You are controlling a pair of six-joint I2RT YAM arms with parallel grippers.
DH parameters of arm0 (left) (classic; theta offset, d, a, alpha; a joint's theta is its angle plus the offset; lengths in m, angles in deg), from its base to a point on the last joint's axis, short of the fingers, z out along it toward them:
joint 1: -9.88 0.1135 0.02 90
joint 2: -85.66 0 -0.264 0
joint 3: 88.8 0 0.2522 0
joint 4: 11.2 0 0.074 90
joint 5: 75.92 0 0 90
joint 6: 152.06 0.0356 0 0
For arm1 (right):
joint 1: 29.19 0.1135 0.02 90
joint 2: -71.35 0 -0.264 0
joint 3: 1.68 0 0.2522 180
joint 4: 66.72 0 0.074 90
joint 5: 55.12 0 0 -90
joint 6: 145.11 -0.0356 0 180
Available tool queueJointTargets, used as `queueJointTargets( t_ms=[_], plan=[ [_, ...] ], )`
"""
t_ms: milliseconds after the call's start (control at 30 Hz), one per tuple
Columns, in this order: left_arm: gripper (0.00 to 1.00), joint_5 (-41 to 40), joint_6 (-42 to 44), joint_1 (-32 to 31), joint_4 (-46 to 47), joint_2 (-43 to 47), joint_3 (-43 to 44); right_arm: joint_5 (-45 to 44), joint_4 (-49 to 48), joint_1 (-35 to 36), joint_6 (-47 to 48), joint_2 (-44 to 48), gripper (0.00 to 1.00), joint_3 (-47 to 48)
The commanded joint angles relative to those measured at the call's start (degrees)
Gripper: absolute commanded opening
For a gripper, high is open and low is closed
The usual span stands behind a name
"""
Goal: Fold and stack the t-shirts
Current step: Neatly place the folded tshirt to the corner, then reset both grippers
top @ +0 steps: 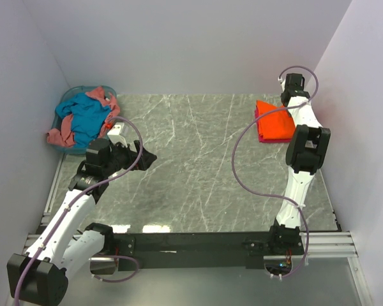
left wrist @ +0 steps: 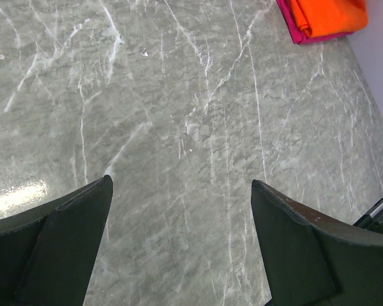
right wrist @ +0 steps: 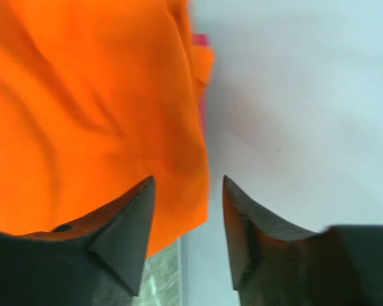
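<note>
Overhead view of a grey marble table (top: 198, 166) with two robot arms. At the far right edge, a folded orange t-shirt (top: 274, 124) lies on top of a folded magenta t-shirt (left wrist: 292, 24), close to the right wall (right wrist: 306, 95). The right gripper (right wrist: 188, 185) hangs directly above this stack. Its fingers are parted, and the orange cloth's edge shows below the gap, apparently not pinched.

At the far left corner, a pale blue round basket (top: 73, 93) holds a crumpled teal-blue t-shirt (top: 88, 115) and a salmon-pink t-shirt (top: 60, 134).

The left gripper (left wrist: 182, 182) is spread wide with nothing between its fingers. It is just beside the basket but points away from it, toward the table's middle. The unfolded shirts lie behind it, to its far left, so the left arm is much the nearer one for the next pick.
</note>
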Motion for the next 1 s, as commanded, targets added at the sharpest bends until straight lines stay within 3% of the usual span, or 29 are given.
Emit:
queueJointTargets(
  t_ms=[0,100,267,400,500,633,667,767,867,967],
  plan=[
    [0.95,-0.21,0.88,0.05,1.3,-0.18,0.47,-6.33,-6.84,-0.7,1.5,-1.44,0.55,1.89],
    [0.95,-0.47,0.8,0.05,1.21,-0.1,0.47,-7.93,-6.24,-0.7,1.59,-3.11,0.57,4.7],
    [0.95,-0.82,0.88,-0.04,1.29,-0.01,0.47,-5.82,-8.26,-0.43,0.45,0.4,0.57,1.19],
    [0.95,-1.17,0.97,0.05,1.3,-0.01,0.56,1.81,-3.79,-0.43,-2.18,2.77,0.58,1.19],
    [0.95,-2.4,1.06,0.05,1.03,0.52,0.65,11.12,-0.27,-0.61,-4.55,5.14,0.58,-0.47],
    [0.98,-6.96,0.45,0.05,0.33,1.13,1.0,30.35,5.62,-0.43,-7.19,9.44,0.52,-4.6],
    [0.99,-8.45,0.18,0.22,-0.02,1.31,1.26,40.4,7.19,-0.34,-6.67,10.41,0.52,-5.66],
    [0.99,-13.47,-0.43,0.93,-1.08,1.66,3.02,53.01,11.33,1.49,-5.8,14.63,0.52,-10.57],
    [1.0,-15.41,-0.44,1.63,-1.43,1.84,5.39,56.93,9.68,5.09,-6.23,20.16,0.52,-16.81],
    [0.99,-15.94,1.14,2.07,-1.43,1.92,6.98,55.54,5.39,8.43,-8.33,26.23,0.53,-22.96]
  ],
)
